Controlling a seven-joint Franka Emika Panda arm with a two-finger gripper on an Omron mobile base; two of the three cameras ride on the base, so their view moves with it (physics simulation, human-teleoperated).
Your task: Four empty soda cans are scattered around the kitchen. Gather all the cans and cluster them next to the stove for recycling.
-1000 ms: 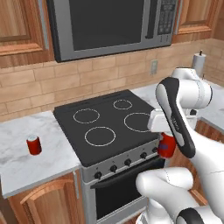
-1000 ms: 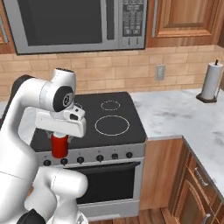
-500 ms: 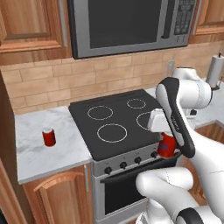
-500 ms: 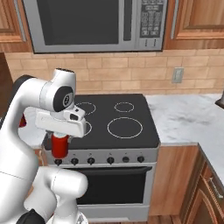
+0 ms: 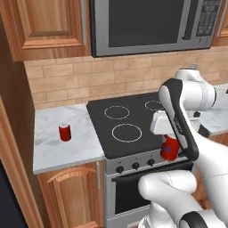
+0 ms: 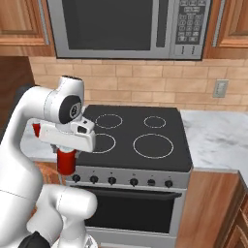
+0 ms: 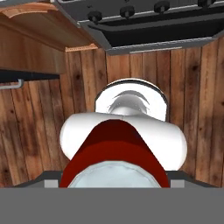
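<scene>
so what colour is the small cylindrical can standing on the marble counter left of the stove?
Red with a silver top; left base view shows it best.

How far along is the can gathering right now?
Done: one soda can already stands on the marble counter beside the stove. In hand: the hand holds a second can in front of the stove's knobs, not yet set down. Left: placing this can by the first one, then fetching the remaining cans.
</scene>
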